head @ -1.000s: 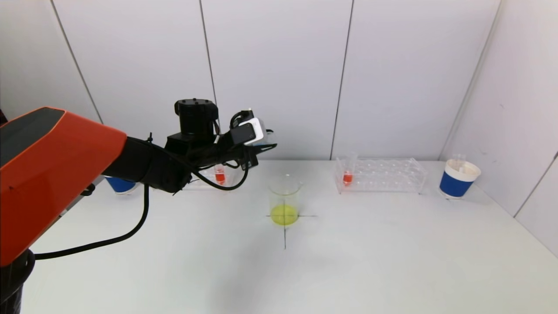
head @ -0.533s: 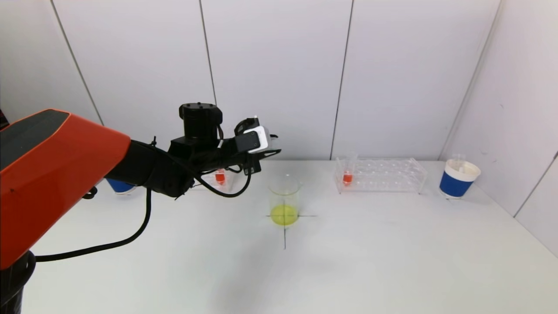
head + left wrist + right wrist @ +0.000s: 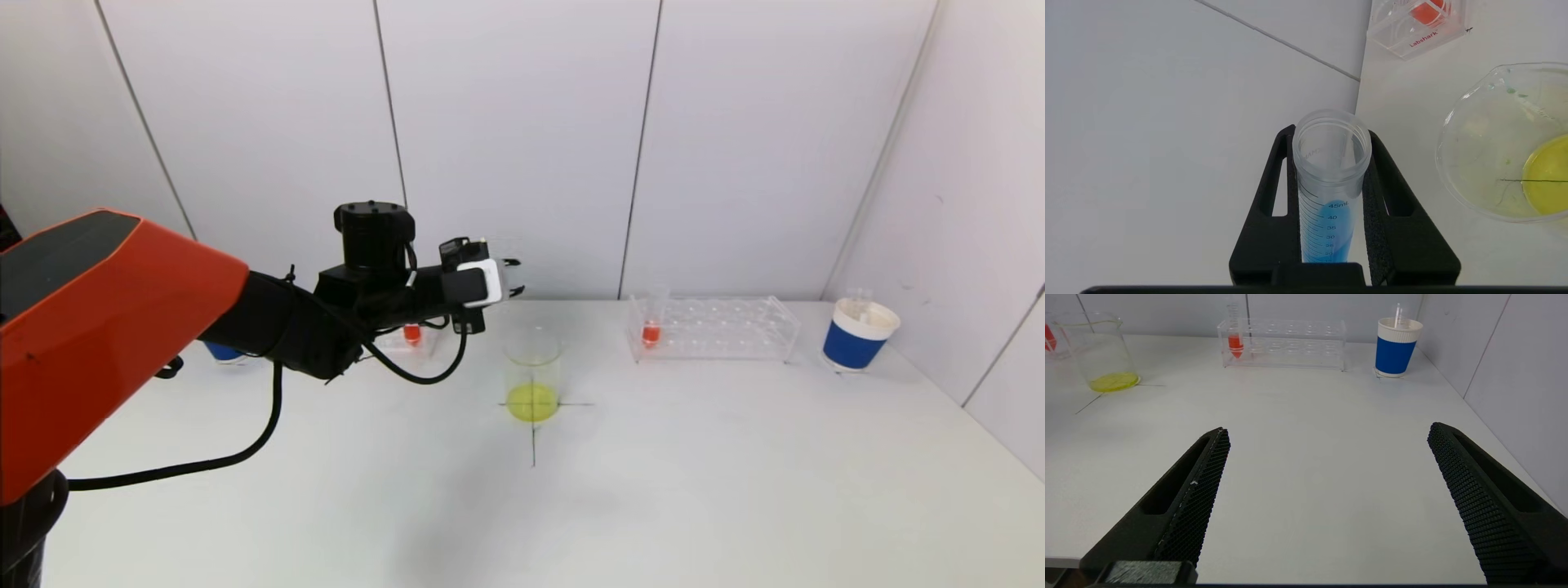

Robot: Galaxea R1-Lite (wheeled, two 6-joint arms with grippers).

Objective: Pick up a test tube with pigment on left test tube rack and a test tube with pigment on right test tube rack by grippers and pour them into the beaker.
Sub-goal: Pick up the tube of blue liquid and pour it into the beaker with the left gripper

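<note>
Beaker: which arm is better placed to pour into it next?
Left. Its claw already grips a tube of blue pigment beside the beaker; the right claw is open, empty and farther off.

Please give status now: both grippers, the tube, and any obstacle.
Left gripper shut on blue-pigment test tube, beside beaker. Right gripper open, parked well above table. Pour path clear.

A white table (image 3: 735,490) fills the lower part of the head view, its top matte and evenly lit — only soft, faint shadows lie on it. Thin black lines (image 3: 534,433) cross near its middle. Behind it stands a wall (image 3: 506,147) of pale grey panels with narrow dark seams; a second panelled wall (image 3: 971,204) closes the right side — meeting the table's edge.
</note>
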